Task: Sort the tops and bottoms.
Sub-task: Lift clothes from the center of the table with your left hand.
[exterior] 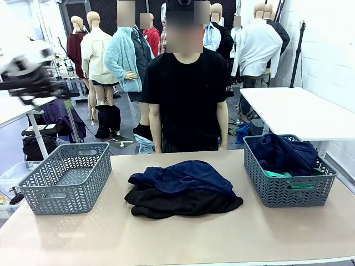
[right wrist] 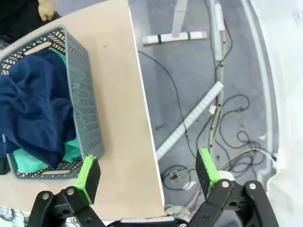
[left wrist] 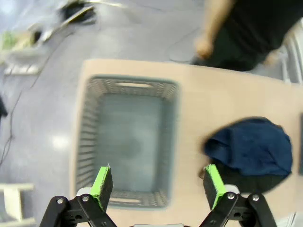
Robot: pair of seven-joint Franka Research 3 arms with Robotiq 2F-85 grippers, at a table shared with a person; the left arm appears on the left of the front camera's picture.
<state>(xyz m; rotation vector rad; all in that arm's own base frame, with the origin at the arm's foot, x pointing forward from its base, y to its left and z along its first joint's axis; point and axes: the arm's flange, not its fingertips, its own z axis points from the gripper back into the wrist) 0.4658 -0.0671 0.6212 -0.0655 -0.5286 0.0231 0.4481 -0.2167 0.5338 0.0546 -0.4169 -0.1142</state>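
Beige desk [exterior: 183, 238] holds two baskets [exterior: 66, 188]; two tops, navy shirt [right wrist: 33, 109] over green shirt [right wrist: 71, 149], lie in one beside the spread right tool [right wrist: 147, 172]; left tool [left wrist: 158, 187] gapes too.

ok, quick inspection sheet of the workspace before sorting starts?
Surface: beige table, two baskets and a clothes pile on it.
Job's things: navy shirt over green shirt in right basket; left basket holds nothing; navy garment on black garment mid-table.
Clutter: nothing seen.
Grippers: left gripper open above left basket; right gripper open, past the table's right edge.
Cables: loose cables on floor.
Surroundings: person at far side; white table behind.
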